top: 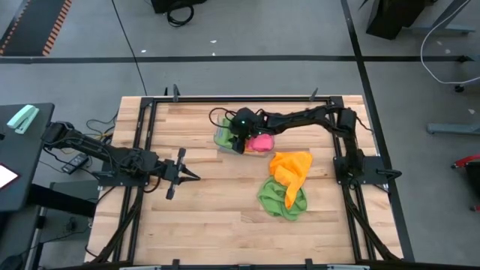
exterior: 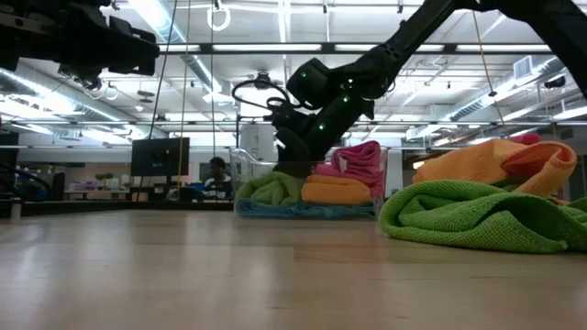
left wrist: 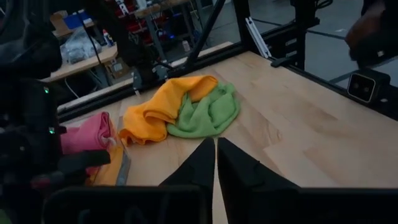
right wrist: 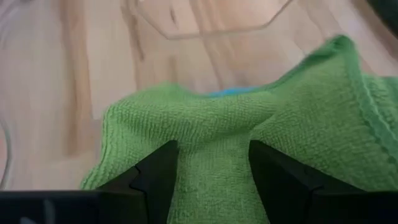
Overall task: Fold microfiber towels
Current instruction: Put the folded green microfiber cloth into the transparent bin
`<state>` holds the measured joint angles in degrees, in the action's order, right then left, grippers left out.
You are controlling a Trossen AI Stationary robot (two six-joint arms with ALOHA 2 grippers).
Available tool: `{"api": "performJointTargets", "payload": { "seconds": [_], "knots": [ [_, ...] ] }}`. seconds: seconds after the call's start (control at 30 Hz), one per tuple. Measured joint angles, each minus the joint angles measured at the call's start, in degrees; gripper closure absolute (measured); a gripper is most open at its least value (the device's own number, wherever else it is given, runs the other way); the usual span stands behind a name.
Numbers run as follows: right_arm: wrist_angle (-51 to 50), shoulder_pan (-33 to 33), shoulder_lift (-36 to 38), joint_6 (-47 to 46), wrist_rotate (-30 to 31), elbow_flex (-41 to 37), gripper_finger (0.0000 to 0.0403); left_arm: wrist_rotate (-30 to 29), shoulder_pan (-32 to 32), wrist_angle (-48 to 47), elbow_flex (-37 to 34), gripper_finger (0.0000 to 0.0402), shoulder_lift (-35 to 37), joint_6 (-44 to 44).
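Observation:
A clear tray at the table's far middle holds a green towel, a pink towel, an orange one and a blue one. My right gripper reaches down into the tray, open, with the green towel beneath its fingers. A loose orange towel lies crumpled partly over a loose green towel on the table's right half. My left gripper hovers shut over the left half, holding nothing. My right gripper comes slanting down from the table's right onto the green towel in the tray. The cloth lies fairly flat beneath its two spread fingers. The rest of the towel lies slack on the pile in the tray.
Black frame rails run along the table's far, left and right sides. Bare wood lies across the near half, between my left gripper and the loose towels.

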<state>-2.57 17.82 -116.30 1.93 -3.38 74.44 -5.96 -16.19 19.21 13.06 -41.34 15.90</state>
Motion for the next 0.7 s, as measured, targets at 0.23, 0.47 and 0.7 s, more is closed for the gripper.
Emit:
{"api": "performJointTargets", "payload": {
  "seconds": [0.23, 0.47, 0.7],
  "knots": [
    [-0.88, 0.42, 0.04, -3.43, 1.13, 0.09, 0.0195, 0.00, 0.00, -1.15, 0.00, 0.0382, 0.00, -0.70],
    [-1.07, -0.38, 8.23, -1.17, 5.17, 0.10, 0.0195, 0.00, -0.03, -1.58, 0.00, 0.0386, 0.00, -1.81],
    [-0.46, -0.40, 8.15, 0.87, 8.67, 0.07, 0.0195, 0.00, -0.09, -1.51, 0.00, 0.0376, 0.00, -2.29]
  ]
}}
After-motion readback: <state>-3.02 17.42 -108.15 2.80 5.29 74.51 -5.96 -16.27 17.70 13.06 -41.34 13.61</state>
